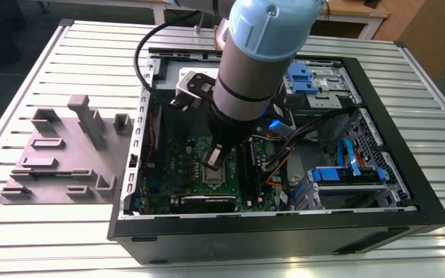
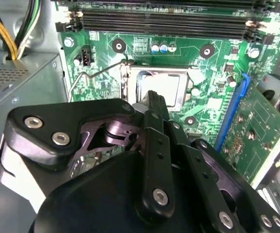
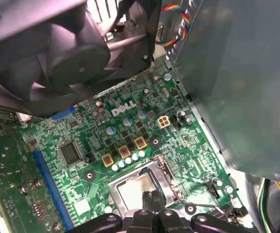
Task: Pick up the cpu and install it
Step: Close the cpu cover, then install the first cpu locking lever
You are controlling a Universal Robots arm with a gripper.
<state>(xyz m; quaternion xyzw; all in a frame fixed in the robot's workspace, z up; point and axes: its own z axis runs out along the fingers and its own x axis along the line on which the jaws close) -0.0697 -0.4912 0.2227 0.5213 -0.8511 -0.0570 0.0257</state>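
Tool (image 2: 152, 104), fingers pressed together over the cpu (image 2: 157, 87) in its socket frame (image 2: 179, 73): best kept level, seated squarely.

Open computer case (image 1: 431, 214), grey fixture block (image 1: 60, 156)

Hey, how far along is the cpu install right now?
Done, apparently: the cpu lies flat inside the socket frame on the motherboard. In hand: the gripper sits right at the chip's edge; it is shut and does not grip it. Left: the wire lever looks swung out beside the socket, so the chip seems not yet locked down.
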